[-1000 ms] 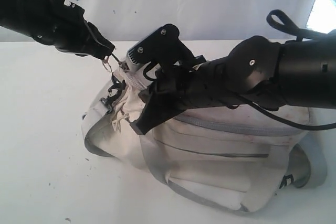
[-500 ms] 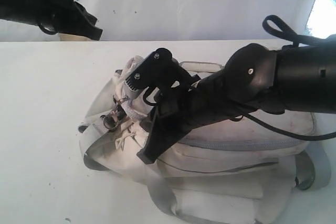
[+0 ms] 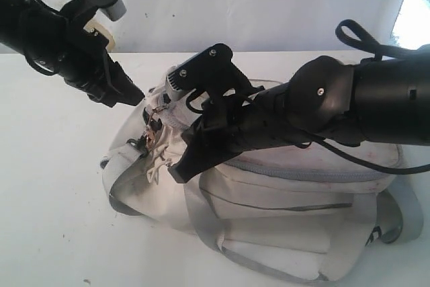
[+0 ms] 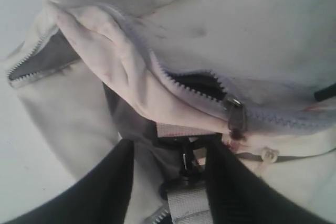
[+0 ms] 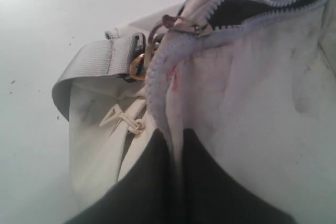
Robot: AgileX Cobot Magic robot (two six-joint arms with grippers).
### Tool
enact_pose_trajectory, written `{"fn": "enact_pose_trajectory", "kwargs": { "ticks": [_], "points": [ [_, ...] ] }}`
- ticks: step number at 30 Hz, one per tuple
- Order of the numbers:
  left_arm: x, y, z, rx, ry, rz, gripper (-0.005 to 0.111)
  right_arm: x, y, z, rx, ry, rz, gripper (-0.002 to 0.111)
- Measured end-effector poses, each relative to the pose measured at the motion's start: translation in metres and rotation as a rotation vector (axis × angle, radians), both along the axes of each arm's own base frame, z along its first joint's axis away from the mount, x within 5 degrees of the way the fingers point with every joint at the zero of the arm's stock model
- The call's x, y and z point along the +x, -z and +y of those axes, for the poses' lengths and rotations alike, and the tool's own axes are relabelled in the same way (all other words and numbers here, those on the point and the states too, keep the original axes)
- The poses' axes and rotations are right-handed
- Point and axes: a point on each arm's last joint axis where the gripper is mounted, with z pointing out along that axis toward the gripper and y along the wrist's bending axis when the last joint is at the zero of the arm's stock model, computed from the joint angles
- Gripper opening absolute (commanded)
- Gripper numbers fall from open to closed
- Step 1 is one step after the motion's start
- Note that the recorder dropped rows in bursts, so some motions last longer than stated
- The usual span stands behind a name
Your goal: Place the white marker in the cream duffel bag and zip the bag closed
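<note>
The cream duffel bag [image 3: 289, 193] lies on its side on the white table. Its grey zipper is shut along most of its length, with a short dark gap [image 4: 197, 83] beside the slider [image 4: 234, 115] at the bag's left end. My left gripper [image 3: 127, 93] hovers open just off that end. Its fingers [image 4: 169, 142] straddle the black clip [image 4: 186, 163] and webbing strap without gripping them. My right gripper [image 3: 180, 165] reaches across the bag and is shut on a fold of bag fabric [image 5: 175, 135] below the slider [image 5: 184, 23]. The white marker is hidden.
The white table [image 3: 54, 199] spreads to the left and front of the bag, with a white backdrop behind. A grey webbing strap [image 5: 92, 64] with a gold ring hangs off the bag's end. Grey straps [image 3: 396, 213] trail at the right.
My left gripper, shut on the zipper pull a few seconds ago, let go, swung up and away, then came back open to the bag's end. The right gripper kept its pinch as the bag shifted.
</note>
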Motion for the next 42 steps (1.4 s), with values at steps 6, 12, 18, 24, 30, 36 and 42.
{"fn": "enact_pose_trajectory", "kwargs": {
  "ticks": [6,12,18,24,30,36,42],
  "points": [
    [-0.001,0.012,-0.003,-0.001,0.035,0.089,0.048,0.0,0.0,0.0,0.01,0.014,0.011,0.0],
    [-0.005,0.026,-0.006,-0.01,0.078,0.205,0.048,0.0,0.0,0.0,0.013,0.018,0.015,0.0],
    [-0.003,0.025,-0.012,-0.082,0.074,0.215,0.048,0.0,0.0,0.0,0.013,0.018,0.015,0.0],
    [0.006,0.042,-0.018,-0.135,0.066,0.253,0.034,0.0,0.0,0.0,0.012,0.018,0.016,0.0],
    [0.01,0.047,-0.019,-0.13,0.072,0.218,0.004,0.0,0.0,0.0,0.013,0.019,0.014,0.0],
    [0.011,0.047,-0.019,-0.121,0.104,0.187,0.0,0.0,0.0,0.0,0.014,0.021,0.011,0.0],
    [0.012,0.038,-0.014,-0.055,0.072,0.176,0.0,0.0,0.0,0.0,0.014,0.021,0.011,0.0]
  ]
}}
